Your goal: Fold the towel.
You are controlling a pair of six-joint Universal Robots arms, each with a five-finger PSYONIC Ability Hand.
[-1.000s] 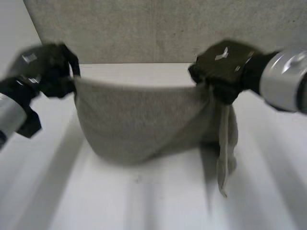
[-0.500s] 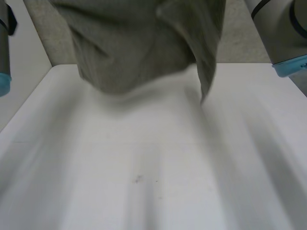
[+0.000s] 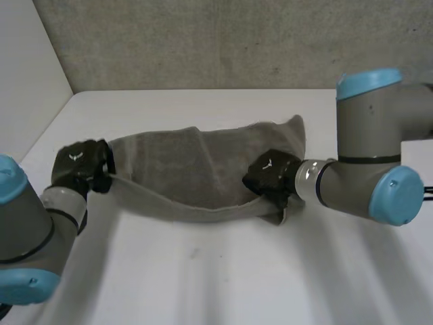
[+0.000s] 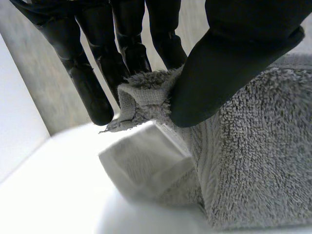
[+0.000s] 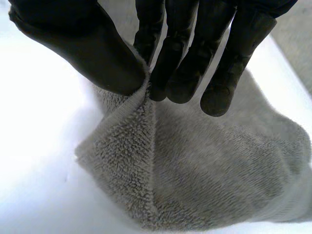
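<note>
One grey towel point(image 3: 196, 172) is stretched low over the table point(image 3: 223, 271), pinched at opposite ends by two hands, left point(image 3: 82, 164) and right point(image 3: 270, 177).

A white counter point(image 3: 223, 277) meets a rough grey wall point(image 3: 216, 40) along its far edge; a plain white wall point(image 3: 24, 74) flanks the counter's left edge.

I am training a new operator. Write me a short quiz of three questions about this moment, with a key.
1. True or false: the towel hangs wholly in the air, off the table.
2. What does the left hand pinch? A) a towel corner B) nothing C) the table's edge
3. Fill in: the right hand is shut on the ____.
Key: 1 false; 2 A; 3 towel.
</note>
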